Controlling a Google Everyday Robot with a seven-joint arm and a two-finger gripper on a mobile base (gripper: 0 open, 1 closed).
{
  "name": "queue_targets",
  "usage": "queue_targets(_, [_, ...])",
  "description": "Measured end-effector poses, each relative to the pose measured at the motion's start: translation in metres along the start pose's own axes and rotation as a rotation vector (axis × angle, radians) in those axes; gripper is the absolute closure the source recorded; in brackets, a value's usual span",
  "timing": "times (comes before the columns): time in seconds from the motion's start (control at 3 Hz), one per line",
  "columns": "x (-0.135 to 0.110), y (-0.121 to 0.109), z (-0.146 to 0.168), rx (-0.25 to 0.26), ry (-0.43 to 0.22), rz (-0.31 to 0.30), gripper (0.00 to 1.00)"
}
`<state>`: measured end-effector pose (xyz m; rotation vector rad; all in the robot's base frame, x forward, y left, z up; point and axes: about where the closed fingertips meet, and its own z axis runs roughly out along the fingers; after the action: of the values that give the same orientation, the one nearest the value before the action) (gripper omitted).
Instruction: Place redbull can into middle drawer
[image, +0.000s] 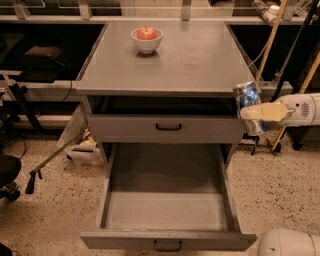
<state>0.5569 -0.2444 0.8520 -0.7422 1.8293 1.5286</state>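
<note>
The redbull can (247, 97), blue and silver, is held upright in my gripper (250, 114), which is shut on it. One cream finger (264, 112) crosses the can's front. The can hangs just off the cabinet's right front corner, level with the upper drawer front. The middle drawer (167, 212) is pulled wide open below and to the left, its flat grey floor bare. The white arm (302, 109) reaches in from the right edge.
A white bowl (146, 42) with a red apple (146, 33) sits on the grey cabinet top (190, 60). A shut drawer front with a black handle (168, 127) sits above the open drawer. Broom handles (270, 40) lean at the right; a bag and a stick (55, 157) lie at the left.
</note>
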Motion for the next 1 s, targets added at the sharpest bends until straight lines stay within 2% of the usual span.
queue_targets(0.33, [0.031, -0.004, 0.02, 0.046, 0.14, 0.05, 1.0])
queue_targets(0.67, [0.099, -0.039, 0.021, 0.268, 0.256, 0.098, 1.0])
queue_targets(1.0, [0.118, -0.045, 0.017, 0.409, 0.317, 0.053, 1.0])
